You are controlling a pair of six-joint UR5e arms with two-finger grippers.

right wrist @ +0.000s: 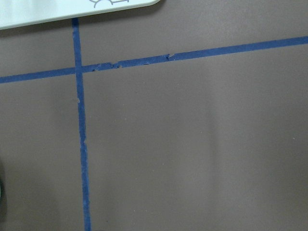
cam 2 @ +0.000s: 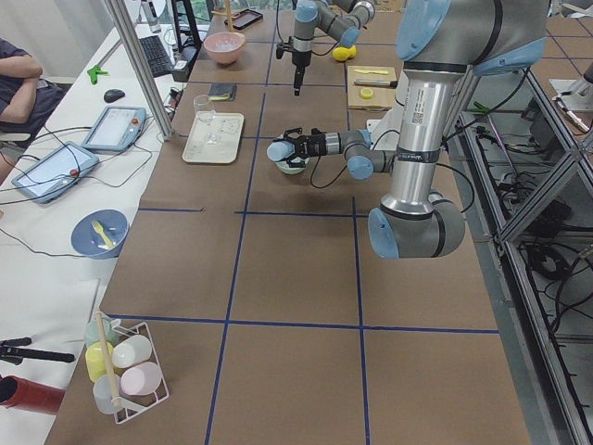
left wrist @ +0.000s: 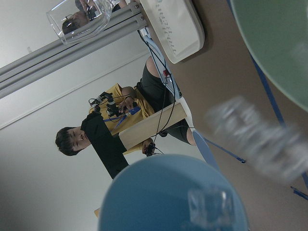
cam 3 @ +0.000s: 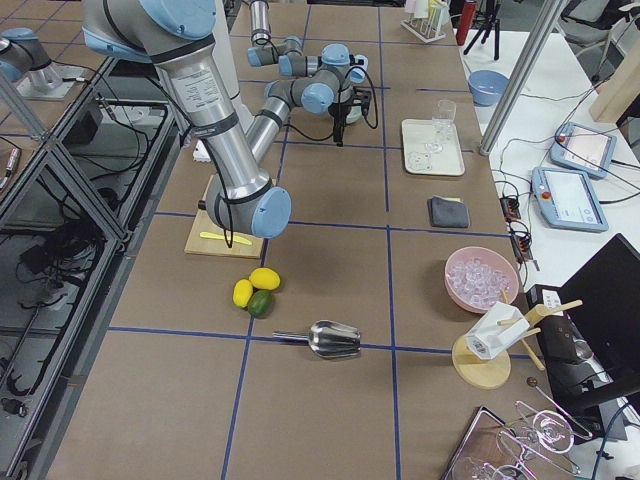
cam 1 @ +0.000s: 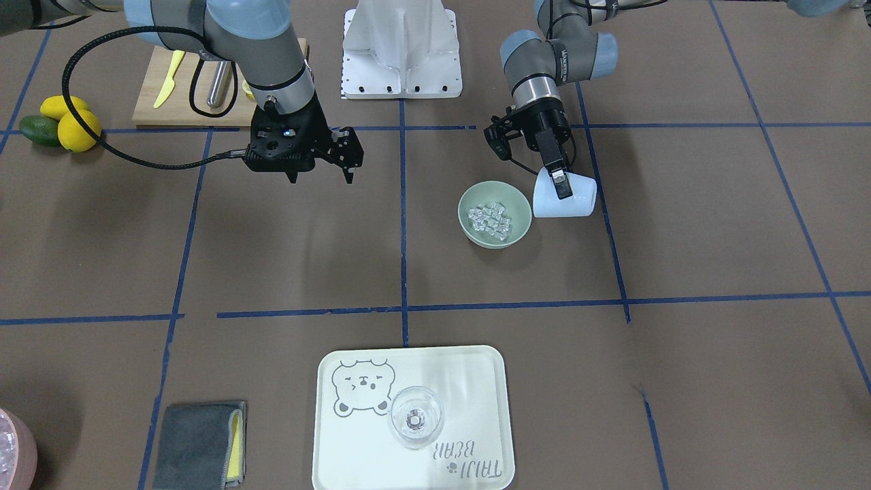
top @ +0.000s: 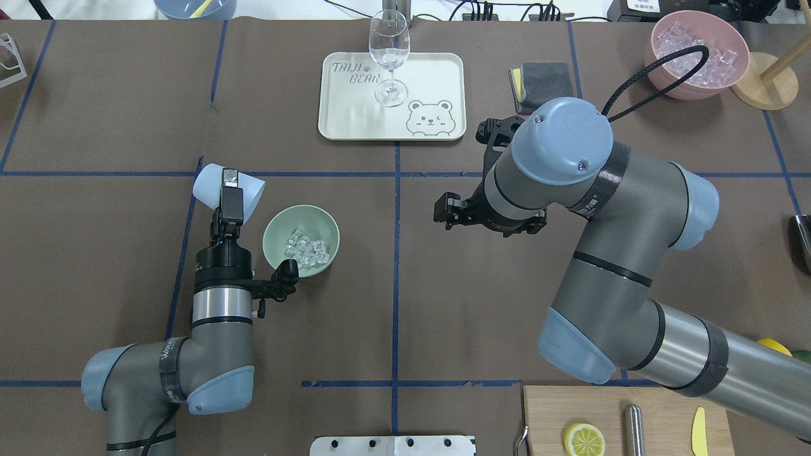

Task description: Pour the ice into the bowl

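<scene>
The pale green bowl (top: pixel 277 229) stands on the table left of centre and holds several clear ice cubes (top: pixel 305 248). It also shows in the front view (cam 1: pixel 474 197) with the ice (cam 1: pixel 491 219) inside. My left gripper (top: pixel 229 185) is shut on a light blue cup (top: pixel 206 183), which is tipped on its side just beside the bowl with its mouth toward it (cam 1: pixel 578 201). In the left wrist view one cube (left wrist: pixel 208 207) sits at the cup's rim and a blurred cube (left wrist: pixel 255 139) is in the air near the bowl (left wrist: pixel 279 43). My right gripper (top: pixel 443 212) hovers open and empty right of the bowl.
A cream tray (top: pixel 355 117) with a wine glass (top: pixel 388 57) stands at the far middle. A grey cloth (top: pixel 542 79) and a pink bowl of clear pieces (top: pixel 700 54) are at the far right. A cutting board (top: pixel 659 405) with a lemon slice lies near the robot's right.
</scene>
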